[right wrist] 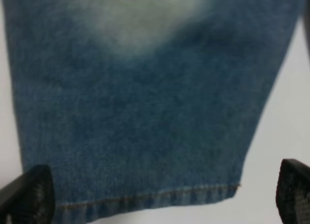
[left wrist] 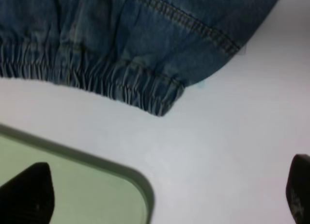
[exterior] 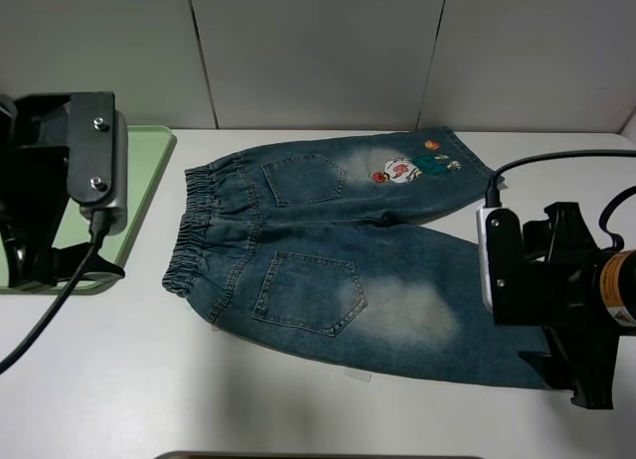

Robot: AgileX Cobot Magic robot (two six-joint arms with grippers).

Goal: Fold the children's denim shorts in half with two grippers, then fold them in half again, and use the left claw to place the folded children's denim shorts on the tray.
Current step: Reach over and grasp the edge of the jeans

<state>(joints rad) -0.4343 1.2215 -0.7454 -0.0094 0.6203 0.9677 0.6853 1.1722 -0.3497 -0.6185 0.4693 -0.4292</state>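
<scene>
The children's denim shorts (exterior: 338, 270) lie spread flat on the white table, gathered waistband to the left, legs to the right, cartoon patch (exterior: 402, 168) on the far leg. The pale-green tray (exterior: 144, 171) lies at the left edge. My left gripper (left wrist: 169, 195) is open and empty, hovering over the tray's corner (left wrist: 97, 185) beside the near end of the waistband (left wrist: 145, 95). My right gripper (right wrist: 160, 200) is open and empty, hovering over the hem (right wrist: 145, 195) of the near leg. In the exterior high view both arms (exterior: 60, 181) (exterior: 556, 290) show their fingertips.
A grey panelled wall (exterior: 318, 52) closes the far side of the table. Bare white table (exterior: 149, 380) lies in front of the shorts. A dark edge (exterior: 318, 456) shows at the table's near side.
</scene>
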